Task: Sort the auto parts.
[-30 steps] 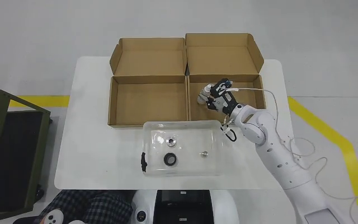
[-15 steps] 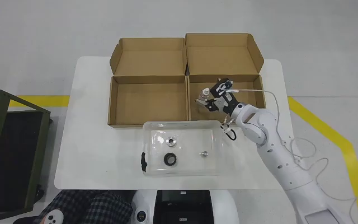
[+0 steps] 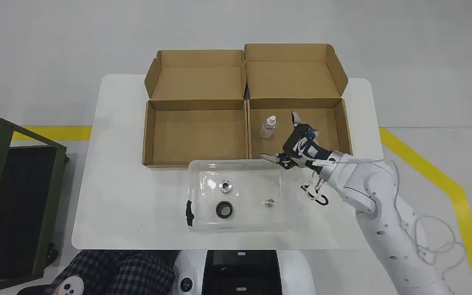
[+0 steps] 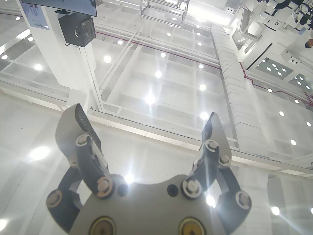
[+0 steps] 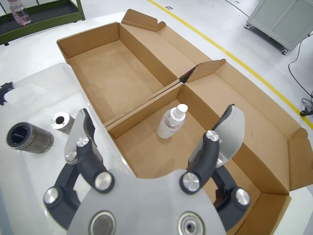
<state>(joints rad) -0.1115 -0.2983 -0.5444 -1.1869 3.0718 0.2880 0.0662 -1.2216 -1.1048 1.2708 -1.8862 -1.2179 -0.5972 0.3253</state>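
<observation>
The right arm hangs over the box edge, jaws wide open and empty.
From the top, the right gripper [image 3: 278,136] sits over the near wall of the right cardboard box [image 3: 332,110], where it meets the clear tray [image 3: 193,221]. A small white bottle [image 3: 269,126] stands upright in that box. A black ring [image 3: 225,210], a silver cylinder [image 3: 223,185] and a small bolt [image 3: 270,201] lie in the tray. The left wrist view shows the left gripper [image 4: 144,111] pointing up at the ceiling, jaws wide apart, holding nothing. The right wrist view shows the bottle beyond the open fingers, not touched.
</observation>
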